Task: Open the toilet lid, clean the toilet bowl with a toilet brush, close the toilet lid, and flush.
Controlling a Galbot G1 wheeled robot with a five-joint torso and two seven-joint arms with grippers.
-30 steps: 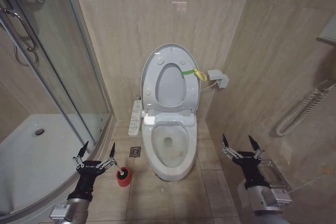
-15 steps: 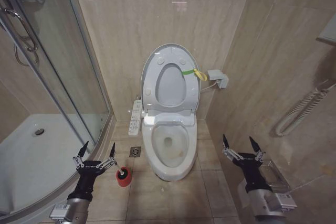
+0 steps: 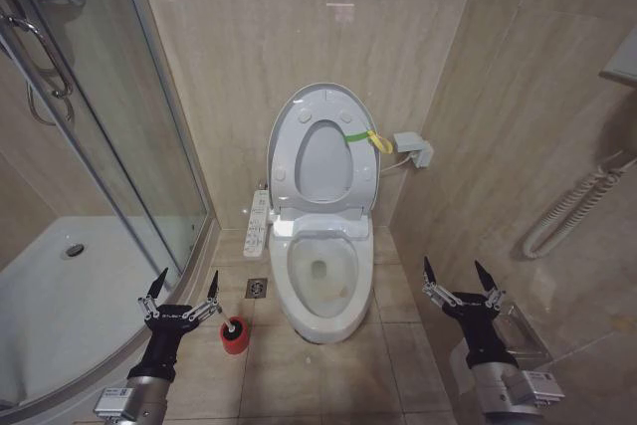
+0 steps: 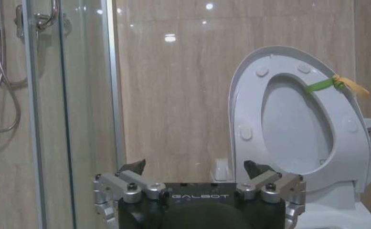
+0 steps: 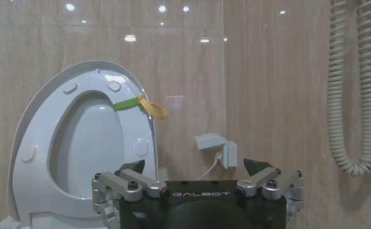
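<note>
The right gripper (image 3: 460, 278) now sits a touch lower and farther toward the robot's right than a second ago, a drift of only a few pixels in the head view. Its arm housing below has slid the same way, toward the frame's lower right corner. Its fingers remain spread wide apart.

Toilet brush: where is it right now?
In the head view, the toilet brush stands in its red holder on the floor, left of the toilet bowl, just beside the open left gripper.
</note>
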